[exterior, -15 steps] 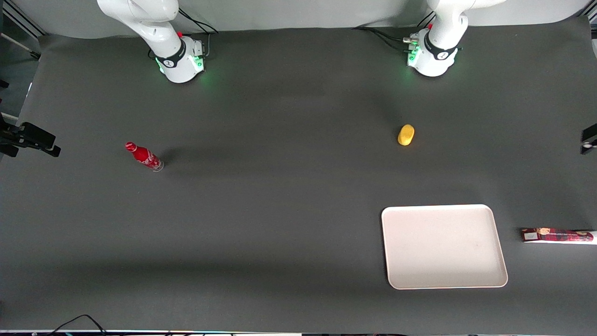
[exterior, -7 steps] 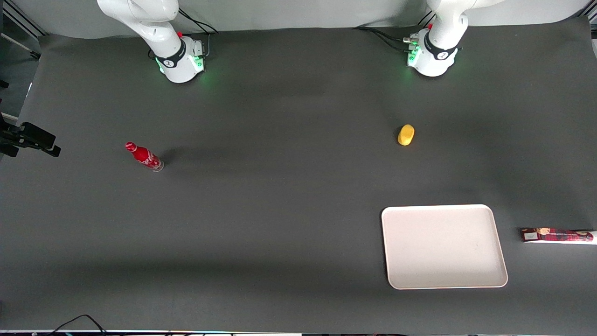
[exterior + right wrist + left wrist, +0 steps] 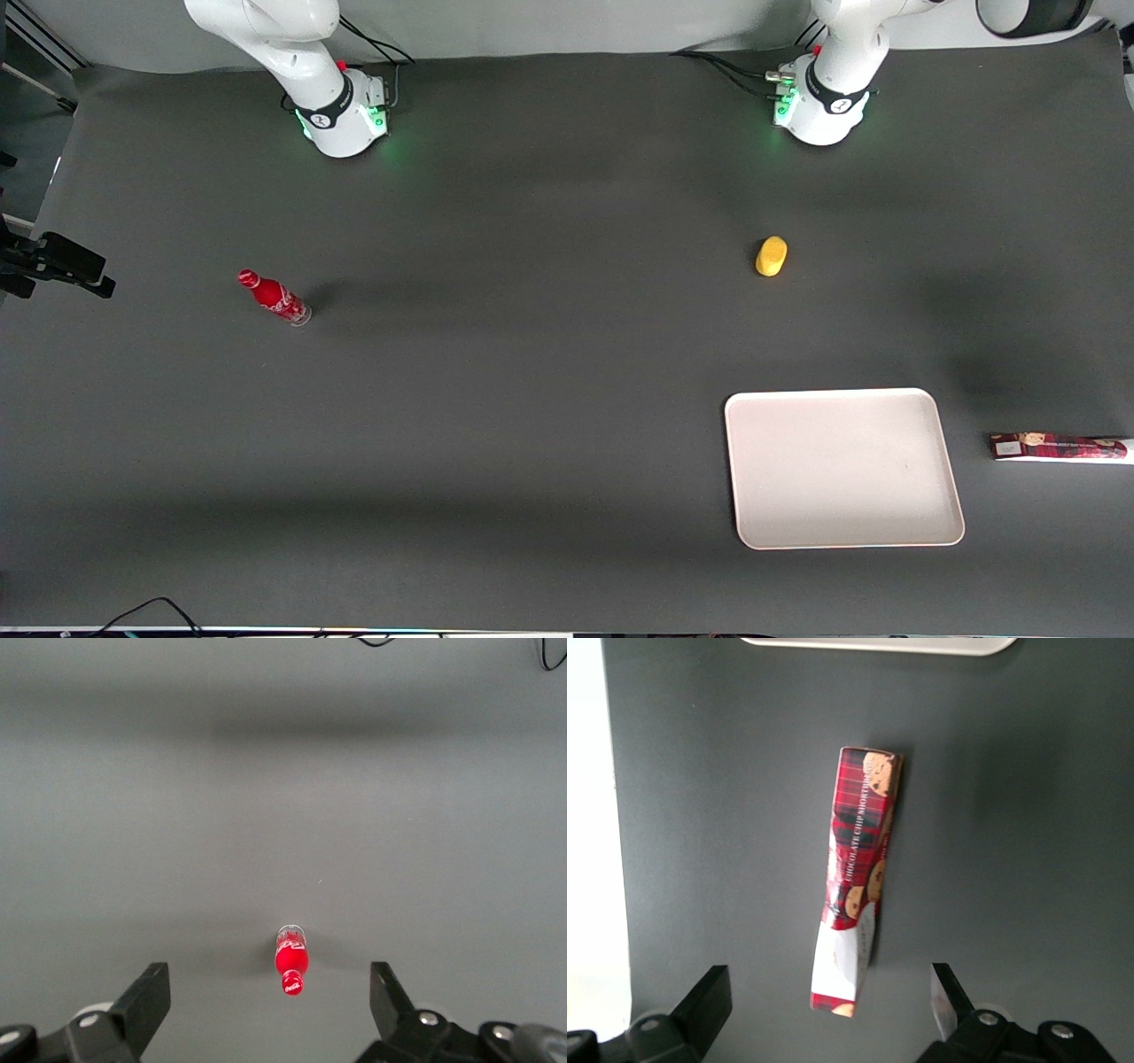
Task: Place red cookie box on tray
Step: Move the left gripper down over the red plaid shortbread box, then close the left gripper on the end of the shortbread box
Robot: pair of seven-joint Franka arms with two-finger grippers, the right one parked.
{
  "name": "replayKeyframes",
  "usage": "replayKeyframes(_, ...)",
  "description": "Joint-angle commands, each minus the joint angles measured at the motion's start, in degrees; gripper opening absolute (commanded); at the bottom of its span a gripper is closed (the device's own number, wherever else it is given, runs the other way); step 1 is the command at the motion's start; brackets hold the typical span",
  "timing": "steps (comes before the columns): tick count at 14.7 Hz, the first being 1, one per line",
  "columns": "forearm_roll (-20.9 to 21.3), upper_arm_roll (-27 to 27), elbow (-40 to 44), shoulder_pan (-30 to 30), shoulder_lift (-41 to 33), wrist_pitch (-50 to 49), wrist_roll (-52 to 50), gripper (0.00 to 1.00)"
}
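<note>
Item one, the left arm's gripper point(image 3: 830, 1010): it is hanging above the dark table mat point(image 3: 532, 399), its two black fingers point(image 3: 709, 997) spread wide apart and gripping nothing, with the white-label end of the red cookie box point(image 3: 855, 895) showing between them lower down, untouched. Item two, the red cookie box point(image 3: 1059, 447): it is lying flat on the mat at the working arm's end of the table, close to the table edge, its long side running toward the tray and its white label on the end farther from the tray (plaid carton, cookie pictures and the words "chocolate chip" legible in the left wrist view). Item three, the tray point(image 3: 842, 468): off-white, rounded corners, low rim, it is sitting flat on the mat just beside the box with a strip of bare mat between them; only a sliver of its rim point(image 3: 877, 645) is showing in the left wrist view. Item four, a small yellow object point(image 3: 771, 256): it is resting on the mat farther from the front camera than the tray, well apart from it. Item five, a red soda bottle point(image 3: 273, 298): it is standing toward the parked arm's end of the table, and is also appearing in the right wrist view point(image 3: 291, 959).
</note>
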Motion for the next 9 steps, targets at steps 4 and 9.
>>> replayKeyframes(4, -5.72, -0.13, 11.46, 1.8, 14.43, 3.58, 7.4, 1.0)
replayKeyframes(9, -7.58, -0.04, 11.74, 1.54, 17.97, 4.64, 7.94, 1.0)
